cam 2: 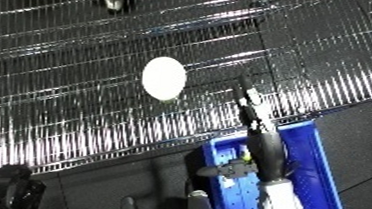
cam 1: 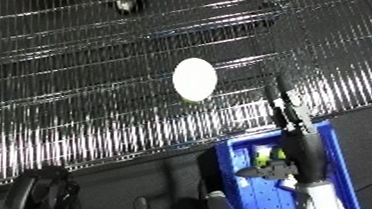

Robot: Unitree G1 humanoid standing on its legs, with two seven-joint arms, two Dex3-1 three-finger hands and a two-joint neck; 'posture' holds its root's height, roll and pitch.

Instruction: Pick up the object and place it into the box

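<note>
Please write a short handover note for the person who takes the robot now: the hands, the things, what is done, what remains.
Right hand: raised above the blue bin, fingers straight, reaching toward the wire shelf; it holds nothing.
Left hand: partly in view at the lower left corner.
White oval object: lying on the wire shelf, apart from the hand.
Blue bin: below the shelf, at lower right; a small yellow-green thing shows inside.
Done: nothing visible for the white object.
Left: grasp it and put it into the bin.

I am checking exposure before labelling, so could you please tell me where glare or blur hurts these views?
Left eye view: bright streaks of glare on the wire shelf, white object blown out. Right eye view: same glare; right hand dark and soft above the blue bin.
</note>
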